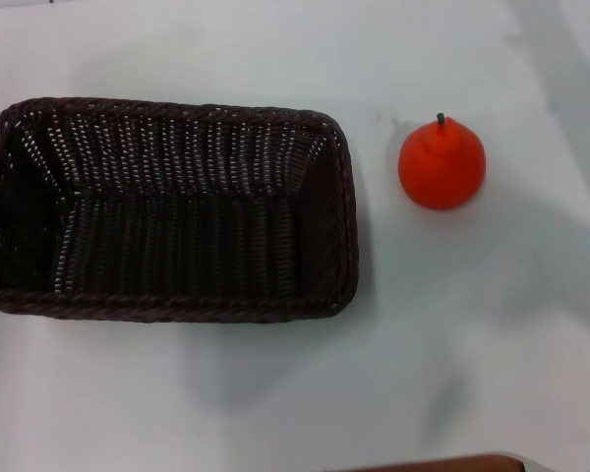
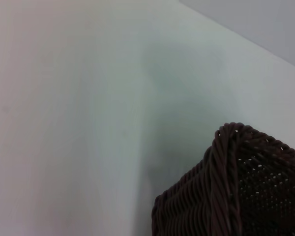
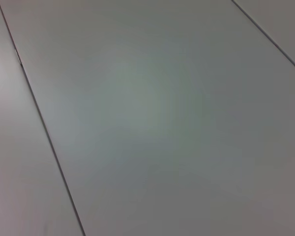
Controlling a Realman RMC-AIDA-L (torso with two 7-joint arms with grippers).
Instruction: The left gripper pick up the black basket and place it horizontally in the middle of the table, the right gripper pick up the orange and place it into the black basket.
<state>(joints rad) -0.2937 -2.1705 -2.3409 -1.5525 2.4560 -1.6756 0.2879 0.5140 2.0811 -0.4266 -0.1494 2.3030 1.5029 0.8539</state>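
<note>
The black basket (image 1: 167, 206) lies on the white table (image 1: 275, 393) at the left of the head view, long side across the view, open side up and empty. One of its corners shows in the left wrist view (image 2: 236, 191). The orange (image 1: 442, 164) stands upright on the table to the right of the basket, apart from it, stem up. The left gripper shows dark at the left edge of the head view, holding the basket's left end; the right gripper shows in no view. The right wrist view shows only bare white surface (image 3: 152, 123) with thin seams.
A brown edge (image 1: 442, 462) shows at the bottom of the head view. Soft shadows lie on the table at the right and below the basket.
</note>
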